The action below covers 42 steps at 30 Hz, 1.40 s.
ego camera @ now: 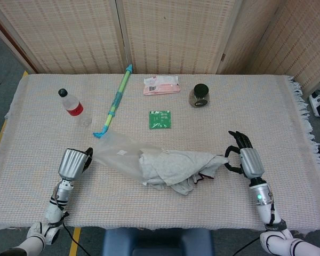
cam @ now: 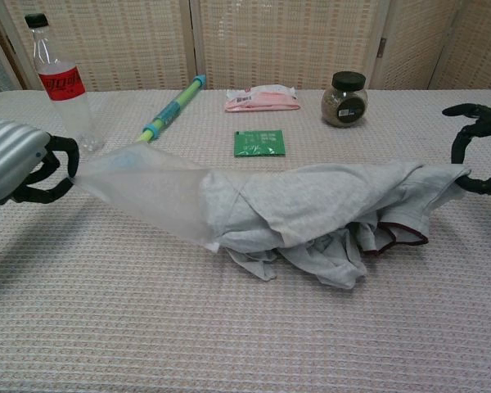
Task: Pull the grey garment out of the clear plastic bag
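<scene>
Little of the grey garment (cam: 327, 205) still bagged.

A water bottle (ego camera: 72, 107), toy pump (ego camera: 114, 102), pink packet (ego camera: 161, 85), green card (ego camera: 160, 119) and jar (ego camera: 200, 95) lie behind.

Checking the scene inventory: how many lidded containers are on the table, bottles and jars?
2. A clear plastic bottle with a black cap and red label stands at the far left. A dark-lidded glass jar stands at the far right of centre, beside the pink packet. None seems hidden.
</scene>
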Motion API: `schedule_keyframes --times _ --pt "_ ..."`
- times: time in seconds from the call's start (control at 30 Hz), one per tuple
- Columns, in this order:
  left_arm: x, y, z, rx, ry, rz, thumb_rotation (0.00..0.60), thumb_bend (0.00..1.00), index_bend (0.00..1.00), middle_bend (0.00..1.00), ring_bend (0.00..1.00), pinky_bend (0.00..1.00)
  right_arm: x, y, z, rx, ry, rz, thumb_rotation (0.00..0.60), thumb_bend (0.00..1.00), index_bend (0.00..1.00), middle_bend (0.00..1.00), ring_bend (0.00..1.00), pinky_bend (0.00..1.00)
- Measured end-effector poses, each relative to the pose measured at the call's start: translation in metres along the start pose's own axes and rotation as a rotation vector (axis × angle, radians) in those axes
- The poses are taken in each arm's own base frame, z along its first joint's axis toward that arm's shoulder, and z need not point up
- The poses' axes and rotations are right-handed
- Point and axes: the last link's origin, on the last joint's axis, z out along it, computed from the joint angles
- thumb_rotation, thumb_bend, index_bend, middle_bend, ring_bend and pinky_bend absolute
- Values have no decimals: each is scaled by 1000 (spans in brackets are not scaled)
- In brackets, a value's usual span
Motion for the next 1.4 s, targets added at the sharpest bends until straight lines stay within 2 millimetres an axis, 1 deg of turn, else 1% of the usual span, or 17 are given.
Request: schedule_keyframes --times 0.27,0.47,0.53,0.57,0.63,0.67,0.73,0.77,0.8,0.83,0.87,0.9,0.97,1.07,1.2,1.3,1.4 --pt "19 -42 -21 48 41 47 600 467 717 1000 1000 1000 43 20 1 -41 87 -80 600 564 650 81 0 0" --pt "25 -46 -40 35 40 20 600 465 687 1000 1000 1000 61 30 2 -83 127 -83 600 564 647 81 0 0" --pt "25 -43 -46 24 26 8 600 425 590 1000 1000 1000 63 30 1 -90 125 -67 600 525 587 68 0 0" --pt "24 -41 -49 18 12 -3 600 368 491 1000 1000 1000 64 30 1 -88 121 -60 600 483 521 55 0 0" --pt "22 -36 -52 12 -15 -20 591 247 288 984 996 1000 63 28 -1 -78 109 -45 600 360 303 14 0 0" --pt "20 -33 -54 9 -33 -37 571 205 198 937 977 1000 63 27 -3 -68 96 -38 600 317 206 5 0 0" --pt "20 -27 -56 7 -60 -74 503 171 93 743 870 968 64 26 -6 -55 66 -45 600 223 36 0 0 0" --pt "21 -22 -57 6 -78 -105 480 167 76 665 812 934 66 25 -7 -51 51 -55 600 182 4 0 0 0" --pt "22 -19 -57 5 -90 -129 453 162 59 547 703 843 67 25 -9 -48 36 -69 600 156 0 0 0 0" --pt "24 -15 -57 4 -103 -154 436 158 49 442 579 713 68 24 -11 -45 16 -92 600 129 0 0 0 0" --pt "27 -10 -58 3 -122 -188 431 157 44 380 491 605 70 23 -13 -42 2 -111 600 107 0 0 0 0" --pt "30 -7 -59 1 -137 -212 429 155 38 302 374 449 71 22 -15 -39 -11 -133 600 94 0 0 0 0" --pt "39 1 -60 -4 -178 -267 424 151 34 194 217 253 74 16 -21 -28 -39 -190 600 74 0 0 0 0" --pt "56 9 -64 -12 -260 -357 419 147 23 103 109 190 79 6 -35 -12 -73 -284 600 72 0 0 0 0" --pt "87 10 -70 -26 -414 -461 425 147 11 74 74 162 88 -9 -59 -1 -96 -417 600 72 0 0 0 0" --pt "113 -3 -78 -21 -513 -471 423 149 10 50 48 133 97 -21 -84 -6 -93 -481 600 72 0 0 0 0" --pt "128 -20 -88 5 -551 -440 424 147 22 44 37 118 108 -23 -108 -32 -64 -505 600 72 0 0 0 0"
